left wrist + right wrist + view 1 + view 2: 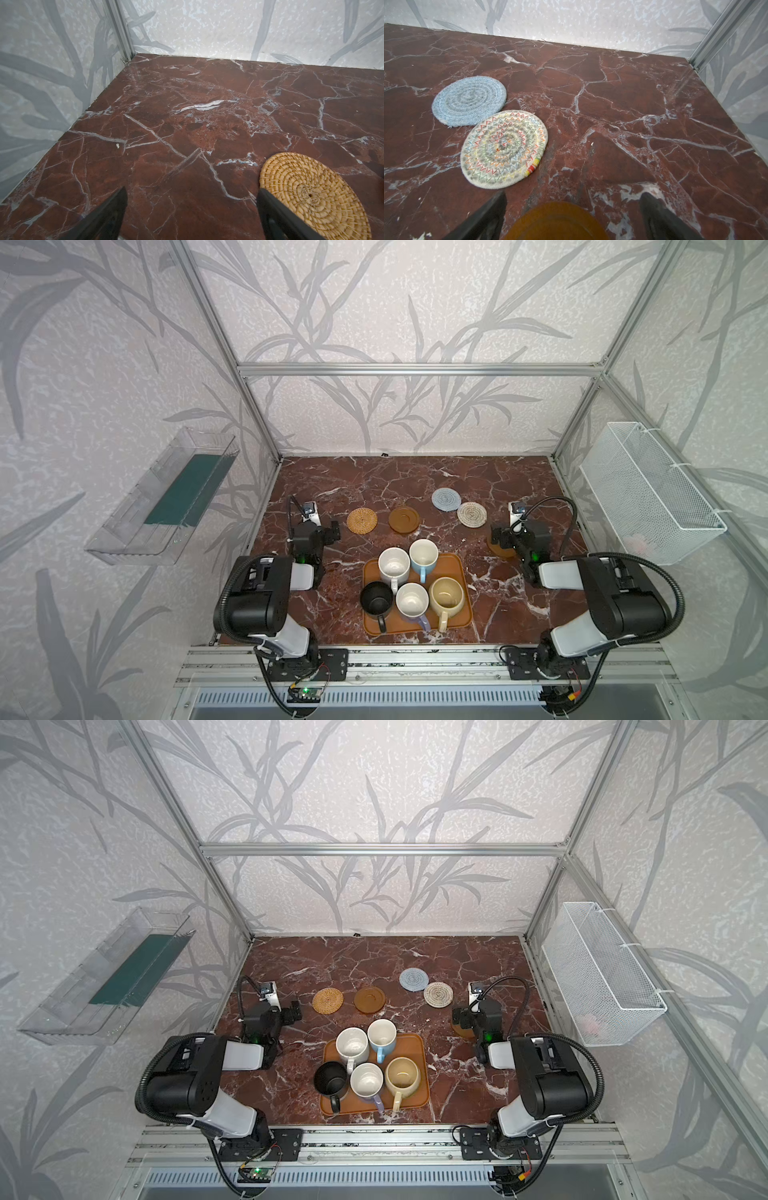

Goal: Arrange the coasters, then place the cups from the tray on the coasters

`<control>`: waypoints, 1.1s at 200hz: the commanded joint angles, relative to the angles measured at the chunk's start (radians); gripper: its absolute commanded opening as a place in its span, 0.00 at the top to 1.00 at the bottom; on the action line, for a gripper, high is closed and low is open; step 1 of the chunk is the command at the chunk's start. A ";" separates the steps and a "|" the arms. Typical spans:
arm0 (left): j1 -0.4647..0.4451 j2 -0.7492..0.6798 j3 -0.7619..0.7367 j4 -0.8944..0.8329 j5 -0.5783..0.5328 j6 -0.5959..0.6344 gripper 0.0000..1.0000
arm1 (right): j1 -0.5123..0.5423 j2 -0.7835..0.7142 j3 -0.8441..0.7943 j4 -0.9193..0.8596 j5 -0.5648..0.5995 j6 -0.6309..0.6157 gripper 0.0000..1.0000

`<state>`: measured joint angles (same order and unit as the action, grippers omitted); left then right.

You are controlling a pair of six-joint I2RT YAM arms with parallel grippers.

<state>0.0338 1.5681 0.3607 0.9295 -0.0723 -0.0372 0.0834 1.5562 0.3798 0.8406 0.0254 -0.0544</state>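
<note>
Coasters [404, 520] not yet arranged: left gripper [192, 189] and right gripper [573, 194] both spread wide, holding nothing.
Right jaws hang over a smooth brown saucer-like coaster [556, 220] that may skid on the marble tabletop [633, 104]. The touching cream-beige woven coaster [503, 148] and grey-blue woven coaster [469, 100] could drag together. Five handled mugs [394, 564] crowd the orange-brown tray [455, 566] — easily knocked.
</note>
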 commanded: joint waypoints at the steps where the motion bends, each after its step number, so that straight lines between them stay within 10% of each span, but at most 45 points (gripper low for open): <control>1: 0.005 -0.001 0.017 0.011 0.009 0.000 0.01 | 0.004 -0.013 0.022 0.012 0.010 -0.007 0.01; 220: 0.005 -0.001 0.019 0.009 -0.004 -0.003 0.01 | 0.004 -0.013 0.022 0.012 0.009 -0.007 0.01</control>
<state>0.0341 1.5681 0.3607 0.9298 -0.0731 -0.0376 0.0834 1.5562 0.3801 0.8406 0.0254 -0.0544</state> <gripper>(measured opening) 0.992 0.991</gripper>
